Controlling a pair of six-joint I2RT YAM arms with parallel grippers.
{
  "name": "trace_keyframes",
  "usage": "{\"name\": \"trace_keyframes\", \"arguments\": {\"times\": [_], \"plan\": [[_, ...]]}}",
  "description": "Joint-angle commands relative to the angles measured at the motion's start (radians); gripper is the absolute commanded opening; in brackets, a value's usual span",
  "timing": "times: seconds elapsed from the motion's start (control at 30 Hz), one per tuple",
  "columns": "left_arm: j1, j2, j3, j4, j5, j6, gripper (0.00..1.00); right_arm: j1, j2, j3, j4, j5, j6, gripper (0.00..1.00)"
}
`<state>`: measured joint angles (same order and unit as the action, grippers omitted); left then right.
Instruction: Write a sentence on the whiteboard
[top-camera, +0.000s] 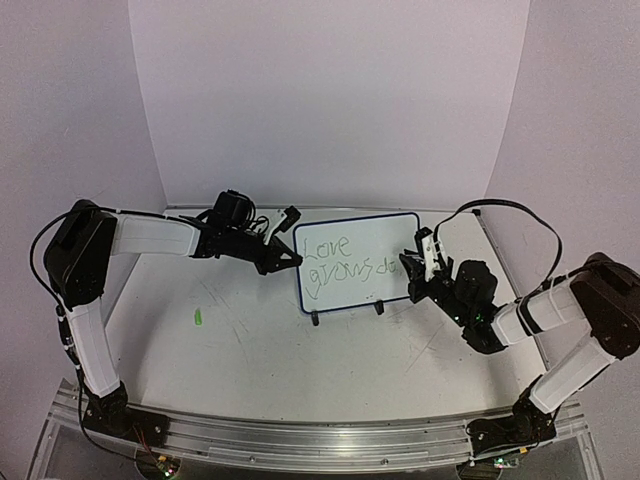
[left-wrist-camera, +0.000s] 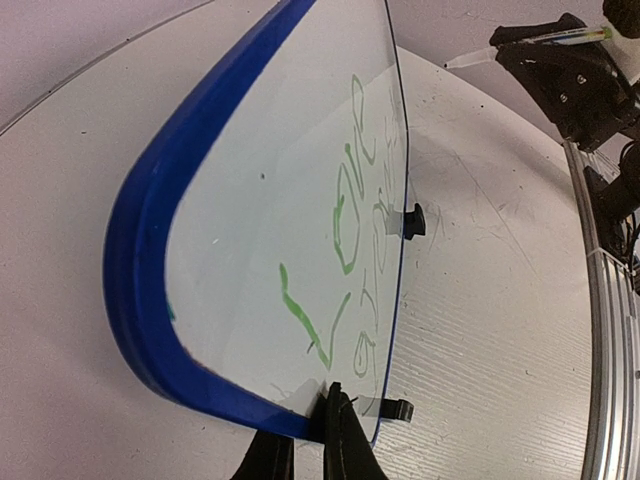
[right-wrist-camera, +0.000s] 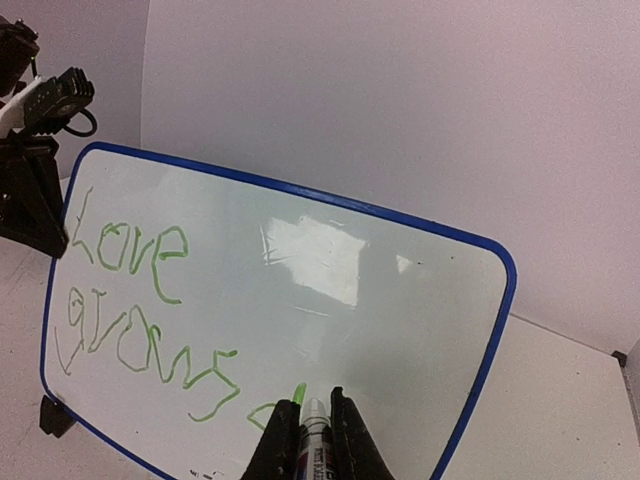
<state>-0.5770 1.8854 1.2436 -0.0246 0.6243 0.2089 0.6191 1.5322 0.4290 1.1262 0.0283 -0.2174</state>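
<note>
right pincer pinched green marker, tip at unfinished sentence end | bare whiteboard lay rightward | left pincer clamped its left rim

One whiteboard is counted on one table. Under the board two black feet are seen, one and another. One green sentence is written there, in two lines. Two robot arms are counted, the left arm and the right arm, and two grippers, the left gripper and the right gripper. One marker is seen. One small green piece is counted on the table; its kind cannot be told.
</note>
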Motion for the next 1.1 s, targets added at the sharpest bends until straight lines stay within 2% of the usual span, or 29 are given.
{"name": "trace_keyframes", "arguments": {"times": [0.0,0.37,0.67,0.87,0.93,1.07], "plan": [[0.006,0.079,-0.049,-0.175,-0.230,0.142,0.00,-0.022,-0.021,-0.017,0.053,0.035,0.062,0.00],[0.005,0.077,-0.048,-0.176,-0.224,0.140,0.00,-0.030,-0.014,-0.002,0.002,-0.002,0.106,0.00],[0.005,0.085,-0.041,-0.176,-0.214,0.138,0.00,-0.030,0.029,0.061,-0.038,-0.048,0.061,0.00],[0.006,0.085,-0.043,-0.178,-0.212,0.136,0.00,-0.029,0.089,0.088,0.011,0.041,0.037,0.00],[0.006,0.088,-0.040,-0.178,-0.209,0.137,0.00,-0.030,0.118,0.073,0.079,0.066,0.045,0.00],[0.006,0.085,-0.041,-0.178,-0.212,0.138,0.00,-0.029,0.141,0.051,0.141,0.044,0.046,0.00]]}}
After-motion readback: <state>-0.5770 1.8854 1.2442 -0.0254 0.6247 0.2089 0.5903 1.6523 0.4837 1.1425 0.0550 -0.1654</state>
